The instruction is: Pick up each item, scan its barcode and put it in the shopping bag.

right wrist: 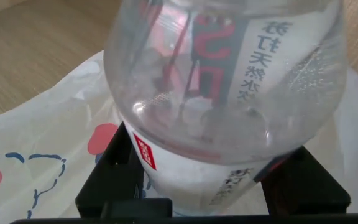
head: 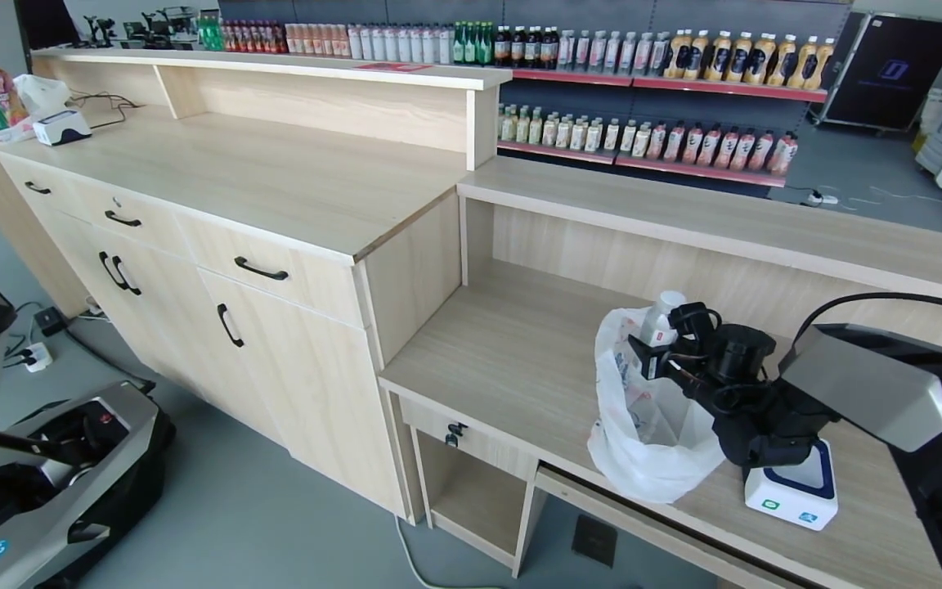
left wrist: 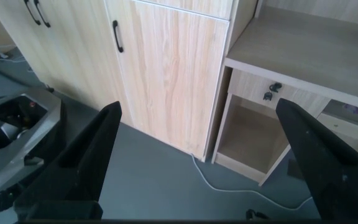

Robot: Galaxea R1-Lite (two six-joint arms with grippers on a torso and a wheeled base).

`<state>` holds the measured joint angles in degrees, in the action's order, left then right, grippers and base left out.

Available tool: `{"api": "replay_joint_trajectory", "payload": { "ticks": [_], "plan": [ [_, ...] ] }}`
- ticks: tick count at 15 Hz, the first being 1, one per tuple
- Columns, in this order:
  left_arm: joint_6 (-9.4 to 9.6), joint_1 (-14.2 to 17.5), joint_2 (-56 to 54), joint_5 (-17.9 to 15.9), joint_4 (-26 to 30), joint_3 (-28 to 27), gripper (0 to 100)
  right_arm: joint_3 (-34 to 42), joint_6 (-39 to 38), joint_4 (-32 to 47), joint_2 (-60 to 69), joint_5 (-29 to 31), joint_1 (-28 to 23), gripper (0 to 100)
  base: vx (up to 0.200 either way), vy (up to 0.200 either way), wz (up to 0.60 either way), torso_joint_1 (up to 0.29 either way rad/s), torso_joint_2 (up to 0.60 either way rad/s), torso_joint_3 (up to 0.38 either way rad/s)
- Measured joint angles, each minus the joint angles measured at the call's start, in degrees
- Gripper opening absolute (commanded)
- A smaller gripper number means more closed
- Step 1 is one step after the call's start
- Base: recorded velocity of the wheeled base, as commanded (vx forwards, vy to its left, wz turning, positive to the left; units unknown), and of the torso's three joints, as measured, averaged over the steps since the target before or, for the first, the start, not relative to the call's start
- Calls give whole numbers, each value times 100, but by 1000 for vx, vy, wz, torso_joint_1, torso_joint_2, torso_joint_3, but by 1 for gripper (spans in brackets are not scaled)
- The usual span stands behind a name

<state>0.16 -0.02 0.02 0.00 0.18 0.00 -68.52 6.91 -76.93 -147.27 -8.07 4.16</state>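
Pressing close to the right wrist camera, a clear plastic bottle (right wrist: 229,93) is showing a rounded, glossy wall, a red and white label and beads of moisture. The right gripper (right wrist: 210,186) is clamping it between 2 black fingers (right wrist: 114,177), 1 on each side.

Behind it, the tall cabinet run (head: 275,180) in pale wood-grain laminate is stretching across the room, its flat doors and drawers carrying curved black handles. Drinks shelves (head: 643,57) with red edges are lining the back wall in 2 rows. The low counter (head: 520,343), of the same laminate, is sitting to the right of the cabinet run.

On that counter the shopping bag (head: 643,442), thin crinkled white plastic with red print, is standing open. The bottle (head: 661,321) is hanging at its mouth in the right gripper (head: 655,348), white cap uppermost; whether it is touching the plastic is unclear. Just beside the bag, a boxy white scanner (head: 798,491) with a blue-rimmed dark window is sitting near the counter's front edge.

The left gripper (left wrist: 197,155) is hanging over the grey floor (left wrist: 166,180) before the cabinet doors, its 2 flat black fingers (left wrist: 86,155) spread wide with nothing between them.
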Motion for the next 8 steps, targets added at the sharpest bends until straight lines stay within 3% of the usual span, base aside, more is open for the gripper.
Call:
{"api": "replay_joint_trajectory", "payload": {
  "ticks": [8],
  "plan": [
    [0, 2, 0, 0, 0, 0, 100, 34, 28, -61, -190, 2, -6, 0, 0, 0, 0, 0, 0, 0]
  ]
}}
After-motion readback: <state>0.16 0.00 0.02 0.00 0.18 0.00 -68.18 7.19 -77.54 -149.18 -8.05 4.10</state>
